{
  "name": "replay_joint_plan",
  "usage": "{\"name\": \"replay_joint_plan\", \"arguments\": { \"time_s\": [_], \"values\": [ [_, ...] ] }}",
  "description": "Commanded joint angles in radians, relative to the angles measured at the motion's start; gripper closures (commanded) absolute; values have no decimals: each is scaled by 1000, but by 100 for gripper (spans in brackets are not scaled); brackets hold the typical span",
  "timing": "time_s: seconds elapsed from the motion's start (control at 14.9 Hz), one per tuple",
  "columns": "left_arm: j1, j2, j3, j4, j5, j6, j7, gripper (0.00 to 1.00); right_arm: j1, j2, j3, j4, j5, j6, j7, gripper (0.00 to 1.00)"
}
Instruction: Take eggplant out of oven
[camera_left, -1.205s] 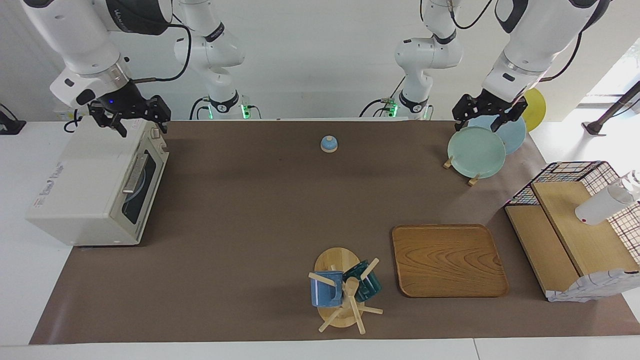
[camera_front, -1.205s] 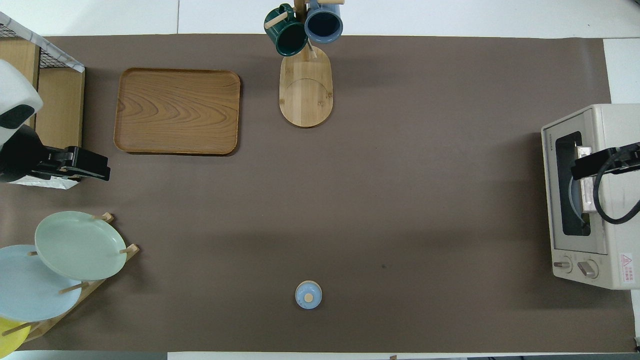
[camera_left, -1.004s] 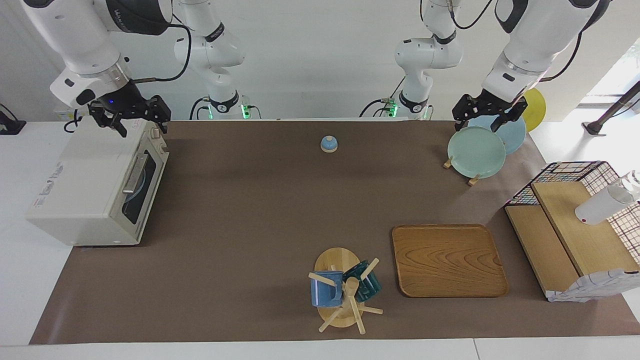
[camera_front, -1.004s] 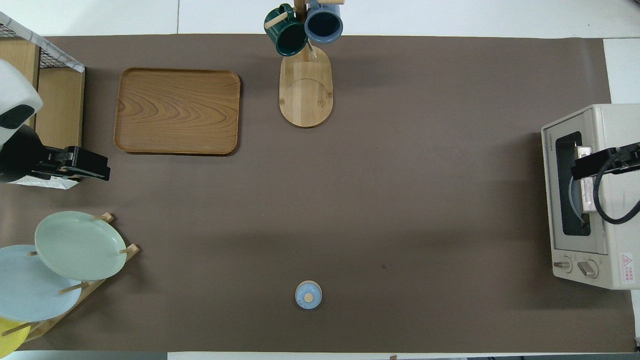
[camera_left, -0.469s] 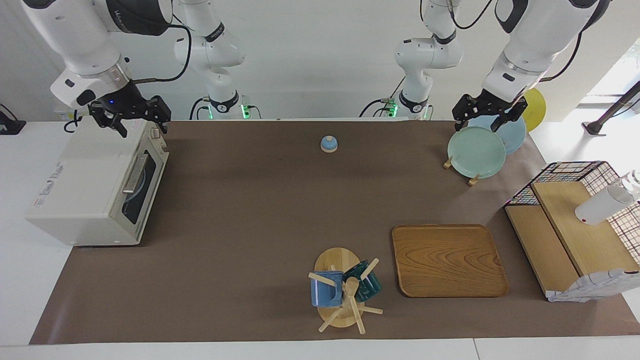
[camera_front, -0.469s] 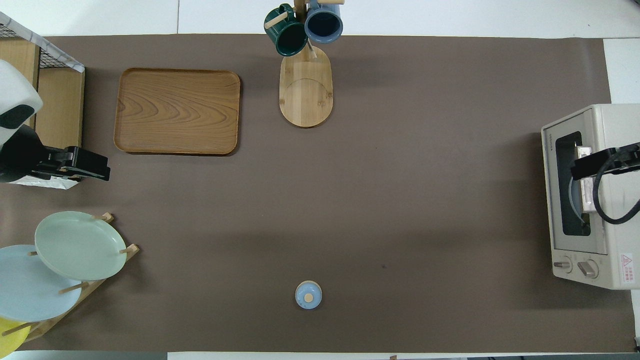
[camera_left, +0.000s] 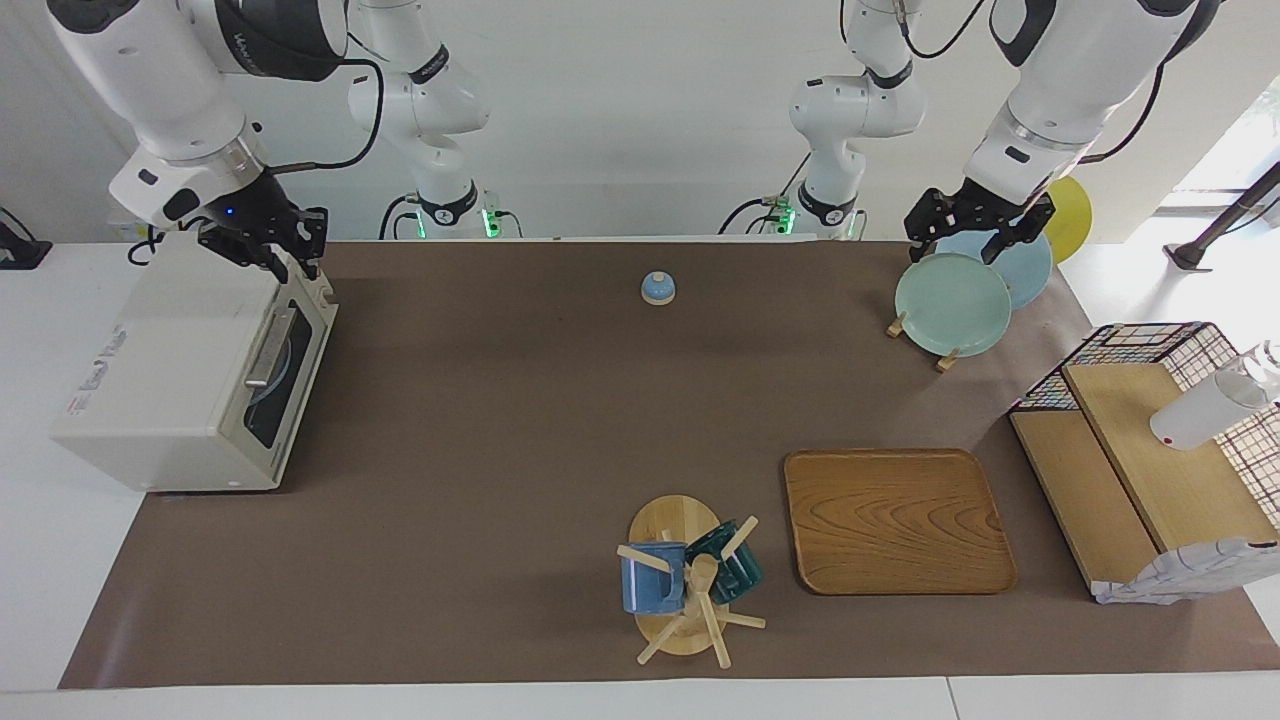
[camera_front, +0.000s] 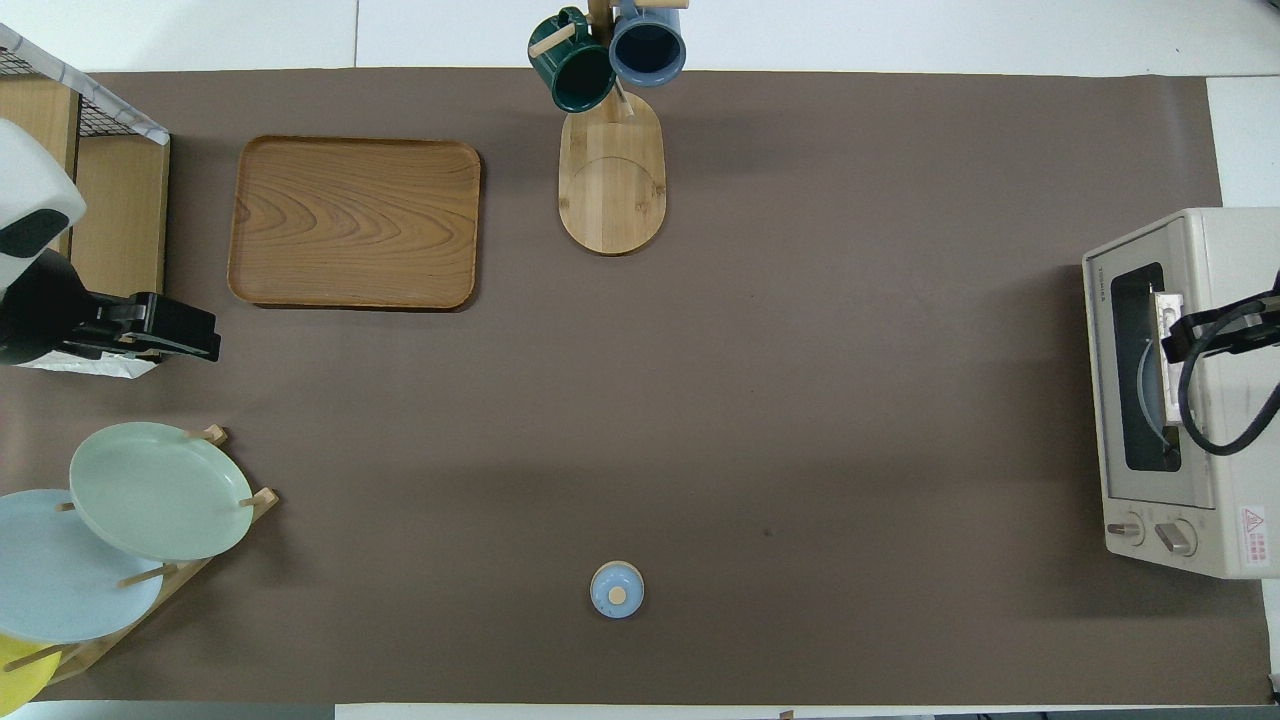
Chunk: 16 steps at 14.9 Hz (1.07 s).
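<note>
I start with the oven (camera_left: 170, 360), the big cream box at the right arm's end of the table. Its dark glass door (camera_left: 268, 400) is shut, and the metal bar handle (camera_left: 268, 348) lies across it. The right gripper (camera_left: 272, 250) hangs by the bar handle, about midway along the oven, and I cannot tell whether that claw is open or closed. It holds nothing I can see. The left gripper (camera_left: 978, 240) waits over the plate rack (camera_left: 945, 358) with its claw open and empty. Through the glass I make out only the pale curve of a plate (camera_front: 1141, 385). The eggplant itself is not visible, so I judge it is inside, perhaps on that plate. The door has to come down first, and I expect the bar handle is the place to pull. As for the eggplant, I expect it to be light and fairly firm. Its glossy, rounded skin may squirt out of a hard pinch. I would grip it across the thickest part of the body with gentle pressure, not by the thin stem, which could snap or slip.
</note>
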Motion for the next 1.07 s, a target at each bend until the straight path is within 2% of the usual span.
{"name": "replay_joint_plan", "arguments": {
  "time_s": [0.0,0.07,0.2,0.47,1.0],
  "values": [
    [6,-6,-2,3,10,-5,-5,0,-12,-58,-4,-131,6,102,-13,100],
    [6,-6,-2,3,10,-5,-6,0,-22,-84,-5,-216,-14,197,-22,100],
    [6,-6,-2,3,10,-5,-5,0,-35,-95,-4,-298,-58,286,-19,100],
    [6,-6,-2,3,10,-5,-6,0,-42,-42,-5,-303,-159,339,-30,100],
    [6,-6,-2,3,10,-5,-5,0,-95,-18,-4,-372,-186,420,-121,100]
  ]
}}
